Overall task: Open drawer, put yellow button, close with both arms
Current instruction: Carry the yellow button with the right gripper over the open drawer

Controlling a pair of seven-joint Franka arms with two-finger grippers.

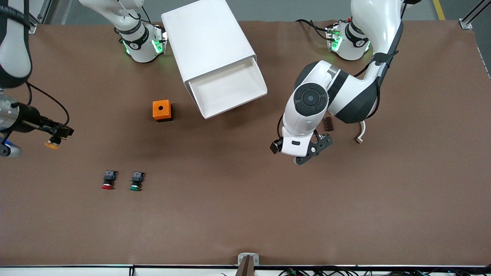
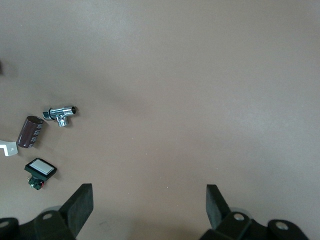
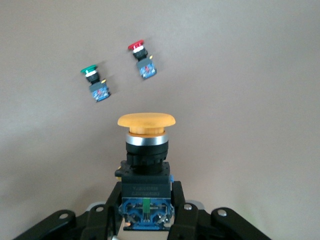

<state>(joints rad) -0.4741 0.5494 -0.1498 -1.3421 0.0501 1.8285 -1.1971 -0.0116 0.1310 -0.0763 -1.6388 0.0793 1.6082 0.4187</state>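
Standing pulled out of the white cabinet (image 1: pixel 209 42), the drawer (image 1: pixel 230 90) shows only a bare white floor, nothing in it. Landmark = cabinet. Orange box (image 1: pixel 162 110) with a round hole on top sits on the counter (image 1: pixel 245 214) near the cabinet, toward the right arm's end. Red-capped button (image 1: pixel 108 179) and green-capped button (image 1: pixel 136 181) lie side by side, apart, well nearer the front camera than the cabinet, toward the right arm's end. Right end effector (image 1: pixel 57 134) is clenched on the yellow button (image 3: pixel 145 150), grasping its black-and-blue body with the cap pointing away from the fingers; it hangs in the air over the counter at the right arm's end, well apart from the cabinet. Left end effector (image 2: pixel 149 202) is released, jaws spread wide with nothing between them, over bare counter near the drawer's open front, toward the left arm's end. Under that arm: brown cylinder (image 2: pixel 30 132), chrome fitting (image 2: pixel 60 115), small white-faced switch (image 2: pixel 40 171), white bracket (image 1: pixel 360 134).
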